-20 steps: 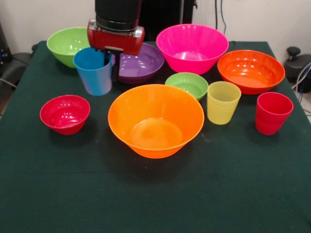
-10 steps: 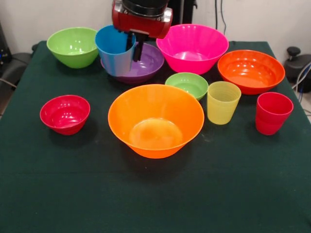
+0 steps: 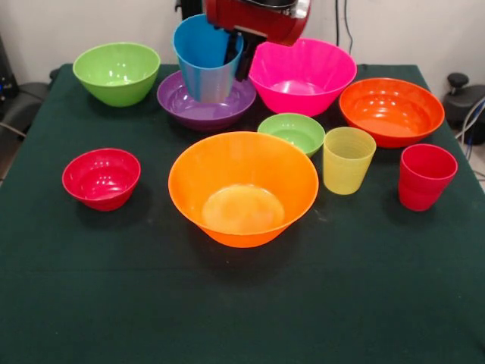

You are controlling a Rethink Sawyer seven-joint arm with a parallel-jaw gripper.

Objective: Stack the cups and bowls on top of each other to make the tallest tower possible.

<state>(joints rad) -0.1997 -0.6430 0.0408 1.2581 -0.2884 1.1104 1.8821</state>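
gripper (image 3: 236, 57) carried blue cup (image 3: 207, 59) up, rightward in front view; now above purple bowl (image 3: 205, 104).

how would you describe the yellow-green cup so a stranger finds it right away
Start at the big orange bowl in the table's middle. The yellow-green cup stands just to its right in the front view, before the red cup; it is the only ribbed, see-through yellowish tumbler.

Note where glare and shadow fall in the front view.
Front view: pale glare patches sit in the big orange bowl, the pink bowl and the purple bowl; soft shadows lie beneath the bowls on the green table; nothing looks washed out.
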